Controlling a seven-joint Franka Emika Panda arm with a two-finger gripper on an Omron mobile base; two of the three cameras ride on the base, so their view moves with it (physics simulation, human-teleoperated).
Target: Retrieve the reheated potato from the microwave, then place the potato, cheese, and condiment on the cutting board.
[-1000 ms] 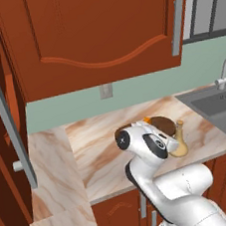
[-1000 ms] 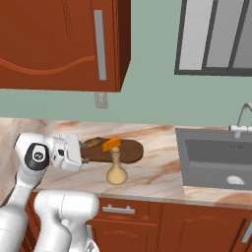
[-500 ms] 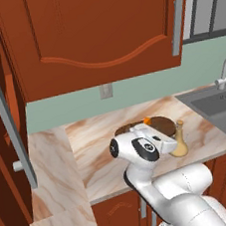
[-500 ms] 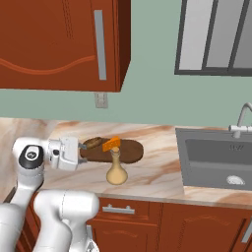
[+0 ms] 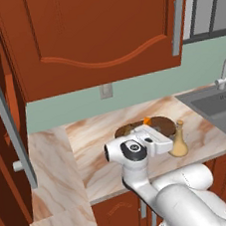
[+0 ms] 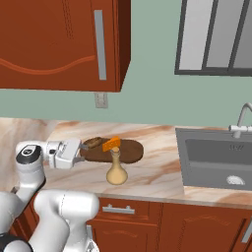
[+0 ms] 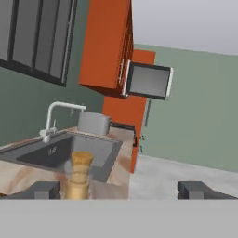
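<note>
Hovering level over the table [image 6: 162, 172], my fingers [image 7: 118, 189] stand wide apart and hold nothing — the condiment [image 7: 79, 175] rises just ahead, nearer one tip. On the cutting board [image 6: 130, 150] beyond my fingers lie the potato [image 6: 94, 142] and the cheese [image 6: 111, 144], side by side. The condiment stands on the table just beside the board's near edge — off it.
</note>
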